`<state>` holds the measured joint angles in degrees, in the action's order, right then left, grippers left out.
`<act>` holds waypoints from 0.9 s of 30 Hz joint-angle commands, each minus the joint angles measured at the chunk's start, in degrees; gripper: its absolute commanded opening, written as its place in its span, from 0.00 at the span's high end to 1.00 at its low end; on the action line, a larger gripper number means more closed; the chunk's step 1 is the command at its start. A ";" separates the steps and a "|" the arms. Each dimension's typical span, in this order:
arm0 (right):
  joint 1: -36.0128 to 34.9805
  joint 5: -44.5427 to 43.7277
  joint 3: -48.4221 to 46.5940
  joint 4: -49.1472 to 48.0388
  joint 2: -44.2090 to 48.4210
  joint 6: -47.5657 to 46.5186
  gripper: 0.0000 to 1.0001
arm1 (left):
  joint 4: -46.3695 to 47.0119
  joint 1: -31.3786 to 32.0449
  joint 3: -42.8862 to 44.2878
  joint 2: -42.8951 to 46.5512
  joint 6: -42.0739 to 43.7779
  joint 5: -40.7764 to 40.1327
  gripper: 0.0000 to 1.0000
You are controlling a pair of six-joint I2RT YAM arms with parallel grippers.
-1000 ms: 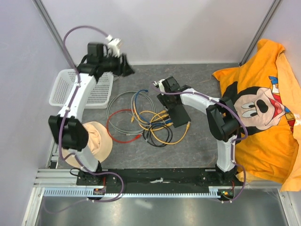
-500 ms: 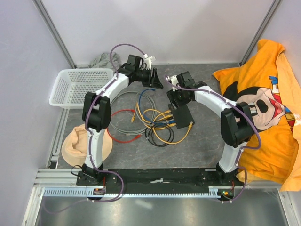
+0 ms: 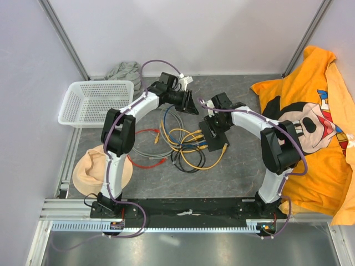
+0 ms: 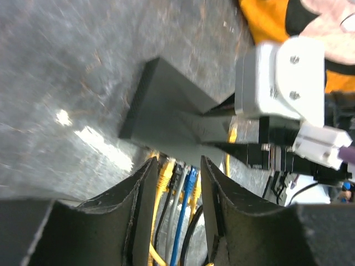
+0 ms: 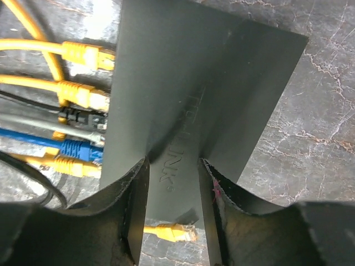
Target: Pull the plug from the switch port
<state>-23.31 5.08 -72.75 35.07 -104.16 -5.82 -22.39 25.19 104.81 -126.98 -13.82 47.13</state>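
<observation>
The switch (image 3: pixel 218 141) is a flat black box on the grey table, with several plugs in its left edge. In the right wrist view the switch (image 5: pixel 205 83) carries yellow (image 5: pixel 83 52), black, grey and blue (image 5: pixel 77 149) plugs. My right gripper (image 5: pixel 173 166) is open, its fingers standing over the switch top; it also shows in the top view (image 3: pixel 211 126). My left gripper (image 4: pixel 176 166) is open just short of the plug row, the blue plug (image 4: pixel 190 180) between its fingers; in the top view it (image 3: pixel 192 108) hangs left of and behind the switch.
A tangle of yellow, grey, blue, black and red cables (image 3: pixel 166 138) lies left of the switch. A loose yellow plug (image 5: pixel 172 233) lies by its near edge. A white basket (image 3: pixel 94 102), a beige hat (image 3: pixel 91 166), a grey cloth (image 3: pixel 125 71) and an orange shirt (image 3: pixel 310 127) lie around.
My left arm has swung from over the basket rightwards to the switch's plug side. My right gripper has moved nearer and over the switch.
</observation>
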 commanded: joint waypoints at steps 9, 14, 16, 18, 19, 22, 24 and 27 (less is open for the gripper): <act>1.95 0.54 0.50 -0.97 -2.10 1.08 0.54 | -1.25 1.53 -5.93 -0.82 3.63 -1.87 0.57; 2.66 1.95 1.12 -0.88 -2.28 1.08 0.54 | -1.25 2.06 -7.43 -1.25 4.24 -2.22 0.56; 2.74 2.12 1.12 -0.88 -2.45 1.08 0.54 | -1.16 2.49 -7.43 -1.95 4.59 -2.05 0.56; 2.74 2.39 0.94 -0.79 -2.71 1.17 0.54 | -1.25 2.93 -7.08 -2.57 4.68 -2.57 0.56; 2.83 2.48 0.86 -0.71 -2.80 1.17 0.54 | -1.16 3.20 -6.82 -3.36 4.60 -2.66 0.56; 2.74 2.65 0.59 -0.53 -3.15 1.17 0.53 | -1.25 3.46 -5.68 -4.68 4.86 -2.58 0.55; 2.74 2.65 0.33 -0.44 -3.16 1.17 0.53 | -1.25 3.46 -4.62 -6.17 5.30 -2.57 0.54; 2.74 2.56 0.33 -0.26 -3.07 0.99 0.53 | -2.04 3.55 -3.74 -7.58 6.26 -2.49 0.53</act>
<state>-20.78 7.44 -72.77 34.26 -105.06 -5.17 -23.97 28.62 98.28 -132.51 -10.79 44.93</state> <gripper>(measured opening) 0.469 0.462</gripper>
